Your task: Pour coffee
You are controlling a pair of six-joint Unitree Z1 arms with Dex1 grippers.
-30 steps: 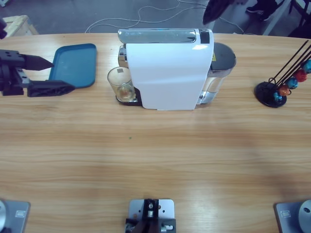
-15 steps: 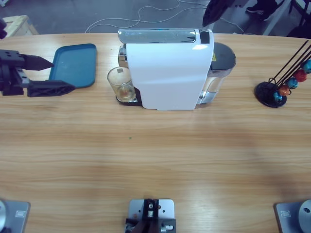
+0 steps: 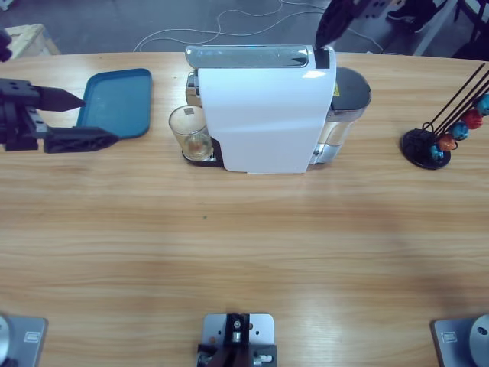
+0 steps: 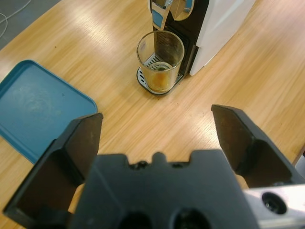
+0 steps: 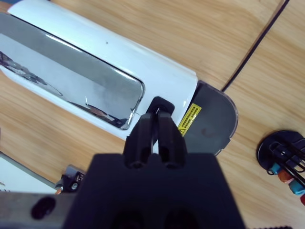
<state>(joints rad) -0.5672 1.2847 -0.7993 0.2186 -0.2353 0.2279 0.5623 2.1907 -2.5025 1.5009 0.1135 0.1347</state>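
A small clear glass tumbler [image 3: 190, 131] [image 4: 160, 59] stands on the drip tray of the white coffee machine [image 3: 263, 115] [image 4: 217, 24], under its spout. A shallow amber layer of coffee [image 4: 159, 80] [image 3: 199, 147] lies in its bottom. My left gripper [image 3: 98, 119] [image 4: 157, 119] hangs open at the table's left end, pointing towards the tumbler with a wide stretch of bare table between them. My right gripper [image 3: 322, 40] [image 5: 157, 115] is shut on nothing, hovering over the back right of the machine [image 5: 119, 52], right above the black end of its chrome lid.
A teal tray [image 3: 118, 103] [image 4: 33, 109] lies left of the machine, beside the left gripper. The grey water tank [image 3: 348, 95] [image 5: 209, 119] sits on the machine's right. A black wire capsule holder [image 3: 432, 145] [image 5: 281, 150] stands at the far right.
The right gripper has shifted slightly at the top edge above the machine. The left gripper, tumbler and tray have not moved.
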